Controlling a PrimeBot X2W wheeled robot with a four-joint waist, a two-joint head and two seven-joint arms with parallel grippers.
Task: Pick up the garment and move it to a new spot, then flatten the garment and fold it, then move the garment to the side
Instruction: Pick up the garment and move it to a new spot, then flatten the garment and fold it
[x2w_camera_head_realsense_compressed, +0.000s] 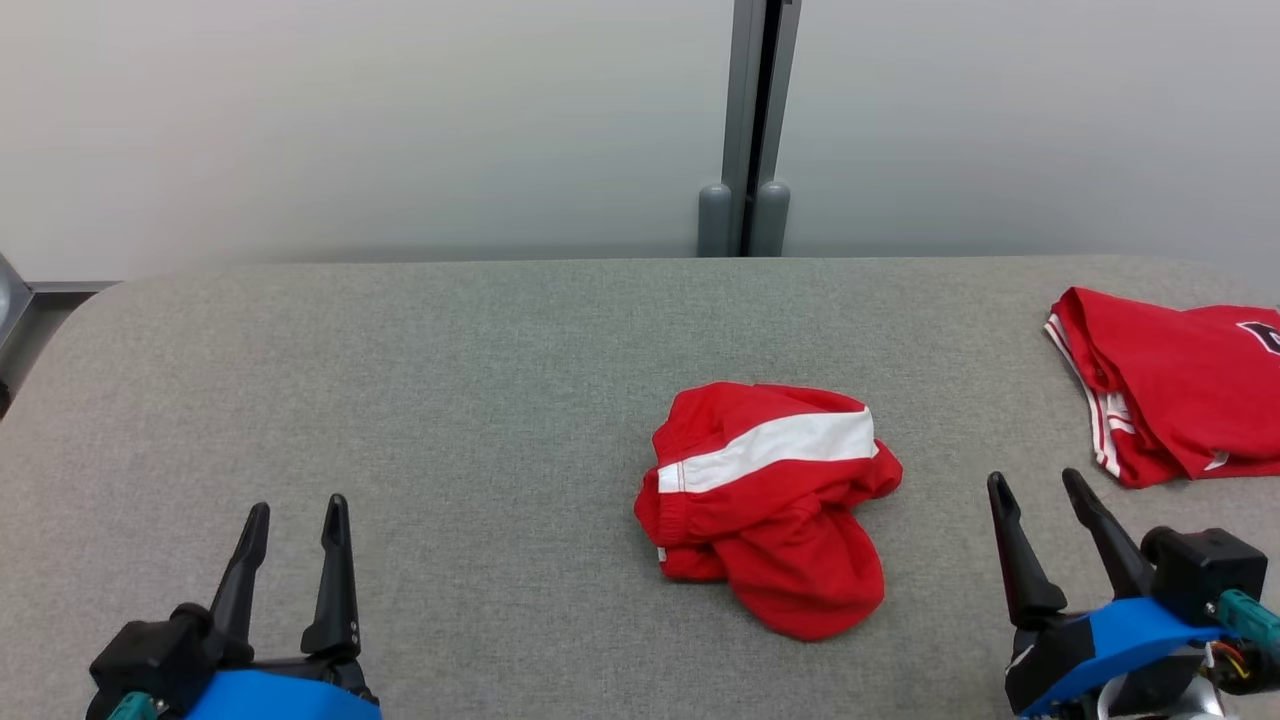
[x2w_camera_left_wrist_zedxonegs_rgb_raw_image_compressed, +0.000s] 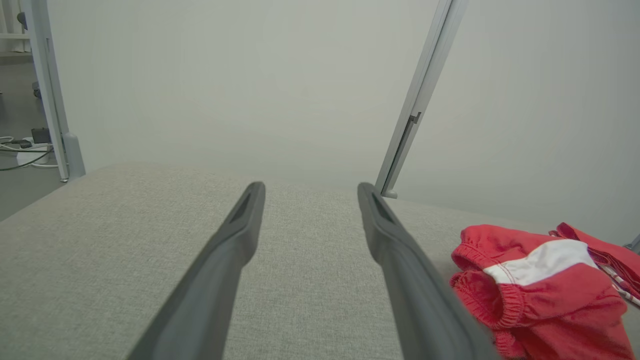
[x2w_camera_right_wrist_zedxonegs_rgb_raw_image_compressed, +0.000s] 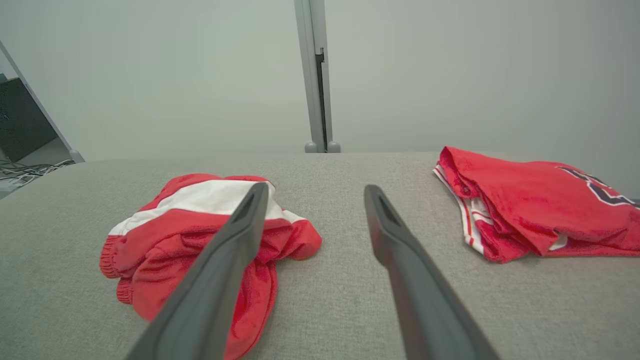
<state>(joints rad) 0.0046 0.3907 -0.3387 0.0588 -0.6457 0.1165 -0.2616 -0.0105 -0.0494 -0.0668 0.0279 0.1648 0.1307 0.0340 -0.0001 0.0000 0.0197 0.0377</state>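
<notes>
Item 1, garment (x2w_camera_head_realsense_compressed: 768, 505): red shorts with a white band. We log them crumpled in a heap on the grey fabric surface (x2w_camera_head_realsense_compressed: 400, 380), slightly right of centre, with neither gripper touching them.

Item 2, left gripper (x2w_camera_head_realsense_compressed: 297, 505): near left corner. Its fingers are parted fairly wide and hold nothing. It is well apart from the heap, with bare surface between.

Item 3, right gripper (x2w_camera_head_realsense_compressed: 1033, 478): near right. Its fingers are likewise parted and hold nothing. It is near the heap's right side without touching it.

Item 4, second red garment (x2w_camera_head_realsense_compressed: 1170, 385): we note it folded at the far right edge, with white trim and a dark print. It lies apart from the shorts and just beyond the right gripper.

Item 5, grey post (x2w_camera_head_realsense_compressed: 748, 130): upright between pale wall panels behind the far edge.

Item 6, cables (x2w_camera_left_wrist_zedxonegs_rgb_raw_image_compressed: 22, 145): on the floor past the left end.
</notes>
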